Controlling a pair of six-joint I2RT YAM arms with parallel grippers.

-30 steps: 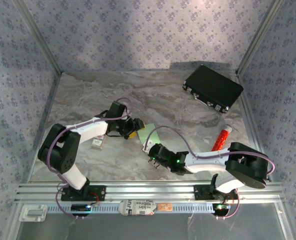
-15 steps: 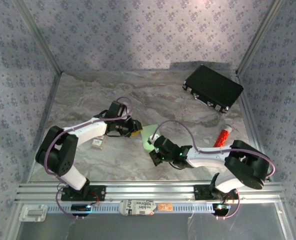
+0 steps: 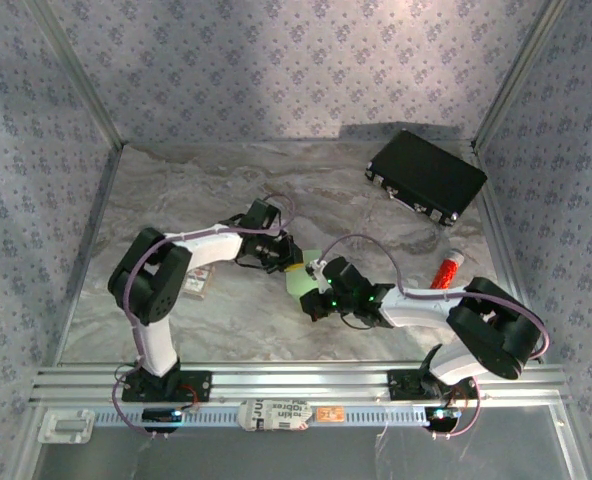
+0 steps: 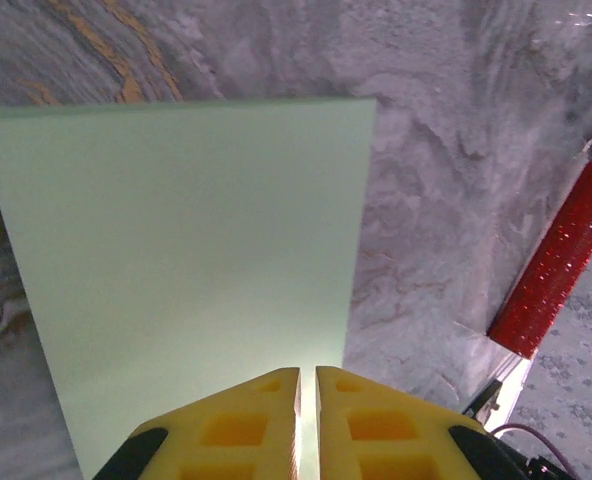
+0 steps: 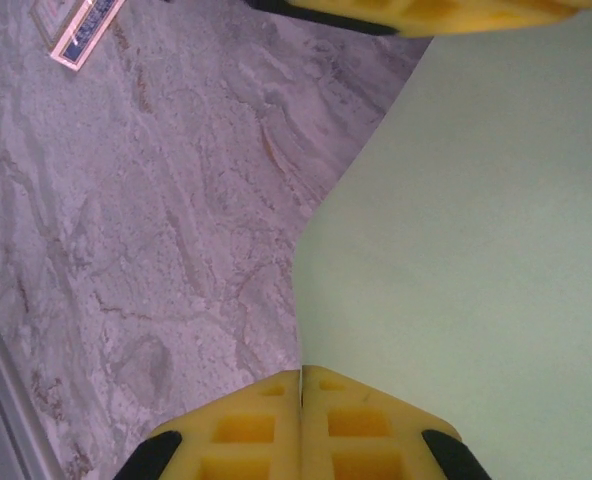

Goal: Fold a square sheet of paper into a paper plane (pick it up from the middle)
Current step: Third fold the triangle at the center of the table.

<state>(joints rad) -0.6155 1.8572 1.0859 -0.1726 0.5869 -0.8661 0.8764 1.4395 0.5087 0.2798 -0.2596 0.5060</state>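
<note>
Item: square sheet of paper (image 4: 186,270), pale green, bent, at mid-tabletop (image 3: 176,190) between both arms; left hand (image 4: 307,375) closing on one edge, right hand (image 5: 302,375) pinched closed on another.

The paper (image 3: 300,274) lies mid-surface (image 3: 176,195), left tool (image 3: 287,257) touching its far-left edge, right tool (image 3: 313,297) its near edge; the case (image 3: 426,177) is far right of it.
</note>
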